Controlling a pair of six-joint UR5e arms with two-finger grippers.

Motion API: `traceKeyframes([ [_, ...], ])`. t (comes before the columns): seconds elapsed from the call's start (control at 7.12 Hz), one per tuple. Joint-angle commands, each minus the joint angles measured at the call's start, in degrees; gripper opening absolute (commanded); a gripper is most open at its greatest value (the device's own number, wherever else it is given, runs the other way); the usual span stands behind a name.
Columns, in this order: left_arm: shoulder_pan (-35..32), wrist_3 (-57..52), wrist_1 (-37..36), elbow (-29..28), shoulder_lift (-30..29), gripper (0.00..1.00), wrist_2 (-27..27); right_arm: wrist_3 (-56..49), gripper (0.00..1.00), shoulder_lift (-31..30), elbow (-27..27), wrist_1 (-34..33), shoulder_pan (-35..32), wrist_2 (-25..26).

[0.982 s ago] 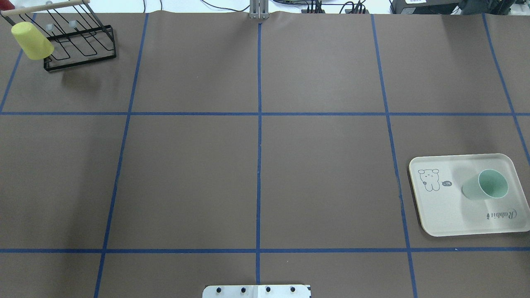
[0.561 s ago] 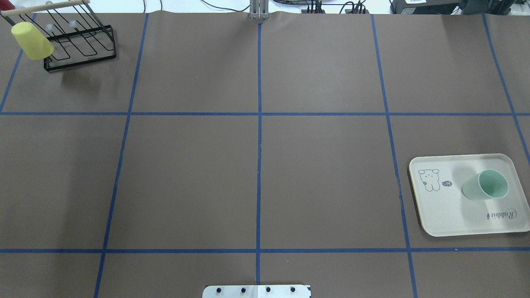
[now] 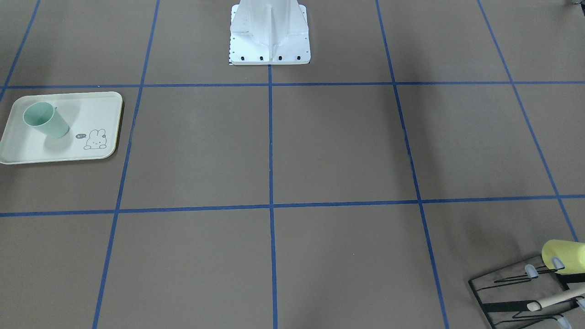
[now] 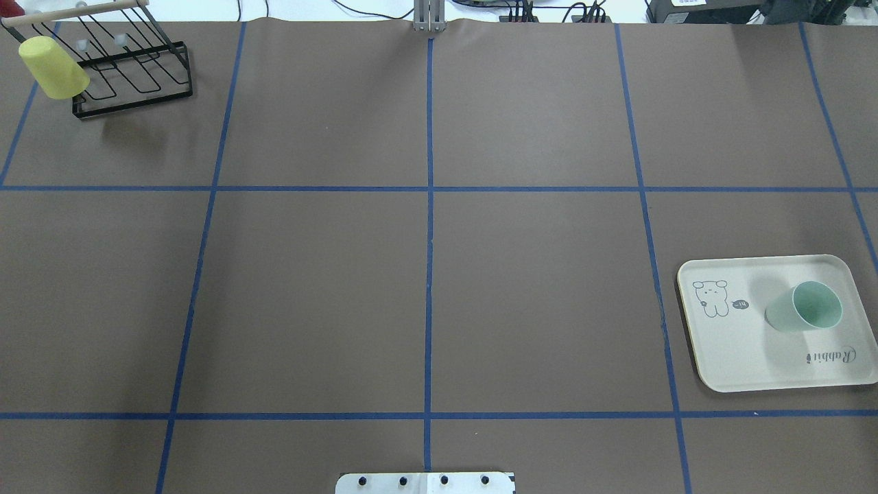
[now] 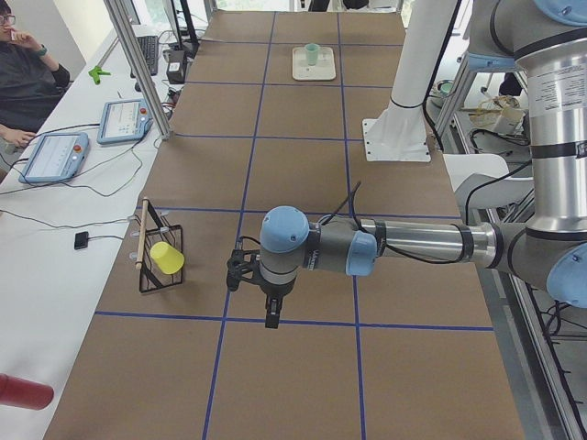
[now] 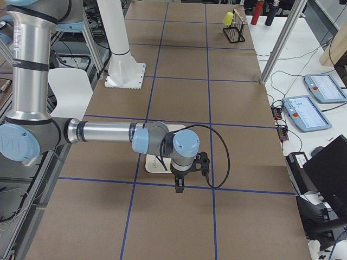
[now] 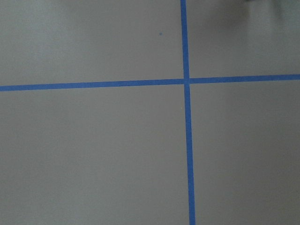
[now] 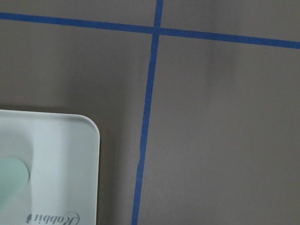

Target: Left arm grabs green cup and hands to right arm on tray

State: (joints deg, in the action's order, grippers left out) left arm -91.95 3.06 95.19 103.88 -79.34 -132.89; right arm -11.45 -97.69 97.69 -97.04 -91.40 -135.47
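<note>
While left hand (image 5: 272,317) hangs empty, so does right hand (image 6: 179,187).

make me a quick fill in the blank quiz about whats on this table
1. The green cup on the tray stands with its mouth facing ____.
2. The yellow cup hangs on the black rack at the robot's far ____ corner.
3. The grid tape on the brown table is ____.

Missing words: up; left; blue.
</note>
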Motion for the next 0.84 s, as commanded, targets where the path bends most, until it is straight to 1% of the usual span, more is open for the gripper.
traceKeyframes([
  [0.0,0.11,0.01,-0.97,0.89,0.24,1.00,0.00,-0.07,0.99,0.22,-0.31,0.89,0.00,-0.14],
  [0.28,0.11,0.01,-0.97,1.06,0.32,1.00,0.00,-0.07,0.99,0.31,-0.39,1.33,0.00,-0.14],
  [0.42,0.11,0.01,-0.97,1.07,0.32,1.00,0.00,0.02,0.99,0.31,0.21,3.86,0.00,0.03],
  [0.7,0.11,0.01,-0.97,1.24,0.24,1.00,0.00,0.54,0.99,0.66,2.15,4.41,0.00,0.21],
])
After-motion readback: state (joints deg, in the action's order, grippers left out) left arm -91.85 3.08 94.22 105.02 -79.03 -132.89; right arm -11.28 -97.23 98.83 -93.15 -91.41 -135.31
